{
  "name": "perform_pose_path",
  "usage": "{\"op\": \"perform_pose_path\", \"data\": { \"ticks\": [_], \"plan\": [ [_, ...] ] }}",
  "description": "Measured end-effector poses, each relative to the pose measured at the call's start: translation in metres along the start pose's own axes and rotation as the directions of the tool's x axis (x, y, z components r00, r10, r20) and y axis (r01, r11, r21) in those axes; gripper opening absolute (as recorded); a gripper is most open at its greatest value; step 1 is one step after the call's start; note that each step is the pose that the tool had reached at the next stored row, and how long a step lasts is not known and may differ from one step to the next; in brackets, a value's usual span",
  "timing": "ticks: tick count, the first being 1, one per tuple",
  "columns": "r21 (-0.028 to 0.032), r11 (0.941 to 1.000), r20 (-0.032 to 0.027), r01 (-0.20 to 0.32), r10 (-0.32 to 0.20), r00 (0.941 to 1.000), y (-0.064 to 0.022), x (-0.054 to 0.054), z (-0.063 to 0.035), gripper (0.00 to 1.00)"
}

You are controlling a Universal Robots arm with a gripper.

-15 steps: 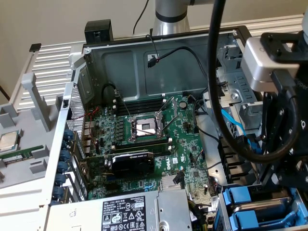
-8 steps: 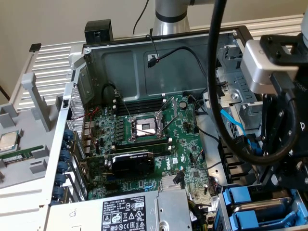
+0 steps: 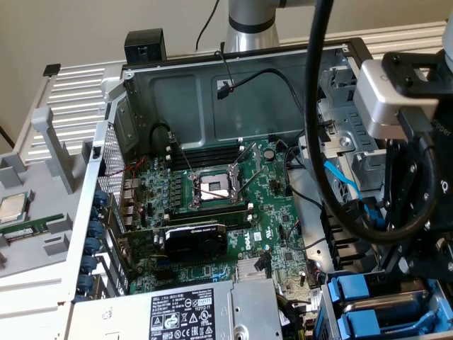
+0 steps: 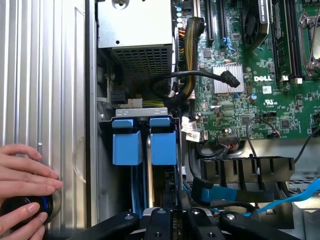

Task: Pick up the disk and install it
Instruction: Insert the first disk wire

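I'm looking down past the gripper into the drive cage at the corner of the open case, and I cannot tell from here whether the gripper is clenched, released or grasping anything. Two blue carrier fronts sit side by side in the cage. I take the disk to be the one in line with the gripper, with the other carrier just beside it, though I see no metal or label to confirm that. It looks seated, or close to it. My first worry is a half-seated carrier: if it has gone in slightly tilted, any further push would bind it on the rails or bend the connector behind. The second is its neighbour, which is so close that a small sideways error would land on the wrong front. The third is cabling. A blue cable and a black cable both run near the cage, and a moving wrist could snag either and drag it across the motherboard. The last concerns me most: a person's hand rests on the ribbed panel outside the case wall, over a dark round thing I can't identify, and a swing that way could strike it.
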State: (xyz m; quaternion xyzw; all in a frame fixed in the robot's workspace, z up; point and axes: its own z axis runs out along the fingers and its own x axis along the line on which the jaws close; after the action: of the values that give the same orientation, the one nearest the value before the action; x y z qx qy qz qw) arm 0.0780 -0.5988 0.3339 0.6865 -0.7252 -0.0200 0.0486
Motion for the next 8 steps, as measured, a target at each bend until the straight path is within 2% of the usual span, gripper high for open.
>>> {"op": "perform_pose_path", "data": {
  "ticks": [8],
  "plan": [
    [0.0001,1.0000,-0.0017,0.000,0.000,1.0000,-0.0001,0.0000,0.0012,0.17]
  ]
}}
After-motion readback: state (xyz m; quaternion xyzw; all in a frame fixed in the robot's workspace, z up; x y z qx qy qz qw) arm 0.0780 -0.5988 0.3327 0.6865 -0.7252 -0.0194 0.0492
